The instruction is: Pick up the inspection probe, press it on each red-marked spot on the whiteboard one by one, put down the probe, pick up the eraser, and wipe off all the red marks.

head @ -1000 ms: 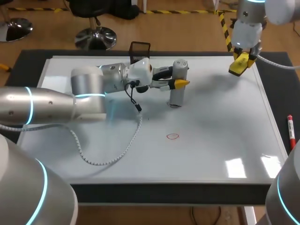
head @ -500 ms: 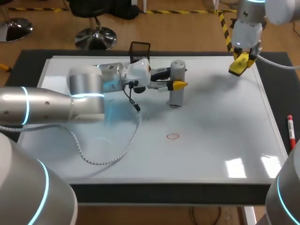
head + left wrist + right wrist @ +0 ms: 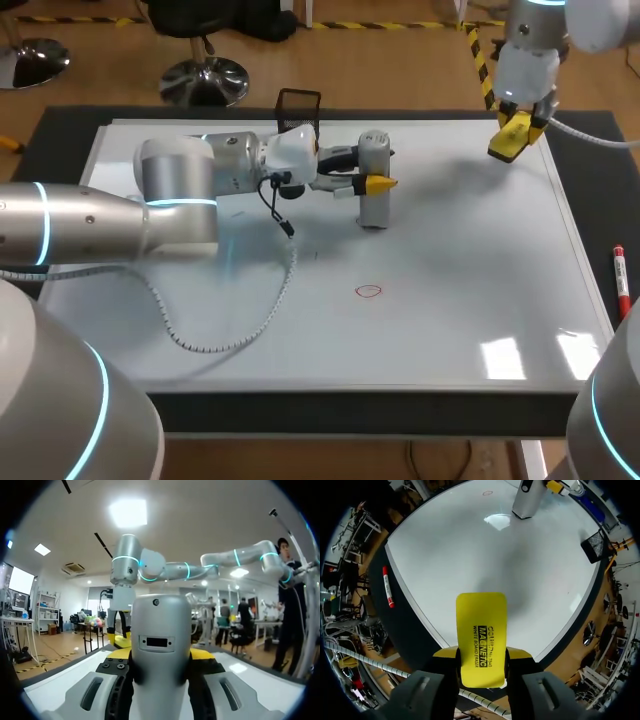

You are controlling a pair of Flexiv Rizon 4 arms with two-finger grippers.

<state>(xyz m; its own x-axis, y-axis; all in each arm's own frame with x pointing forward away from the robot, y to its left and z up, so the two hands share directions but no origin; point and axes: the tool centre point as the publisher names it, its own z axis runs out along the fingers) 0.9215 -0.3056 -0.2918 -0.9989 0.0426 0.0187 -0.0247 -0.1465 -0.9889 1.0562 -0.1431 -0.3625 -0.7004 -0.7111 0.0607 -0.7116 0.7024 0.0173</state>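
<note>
My left gripper (image 3: 376, 170) is clamped on the inspection probe (image 3: 374, 205) - a grey upright cylinder. One yellow-tipped finger sits on its near side, the other on its far side. In the left wrist view the probe (image 3: 160, 630) fills the gap between the fingers of the left gripper (image 3: 160, 660), with both yellow tips pressed against its flanks, so the fingers are only as far apart as the probe is wide. The probe stands upright over the far middle of the whiteboard (image 3: 450, 300) with its base down at the board surface; I cannot tell if it actually touches.

One red mark (image 3: 369, 291), a small red ring, is on the board nearer than the probe and well apart from it.

My right gripper (image 3: 515, 135) hangs above the far right corner of the whiteboard, closed on the yellow eraser (image 3: 508, 143). In the right wrist view the eraser (image 3: 481, 625) is pinched between both fingers of the right gripper (image 3: 481, 662) and sticks out ahead of them, clear of the board.

A red marker (image 3: 621, 280) lies on the dark mat just off the board's right edge. A black mesh pen holder (image 3: 298, 108) stands at the far edge, left of the probe. A coiled white cable (image 3: 230, 335) from the left arm trails across the board's left half.
</note>
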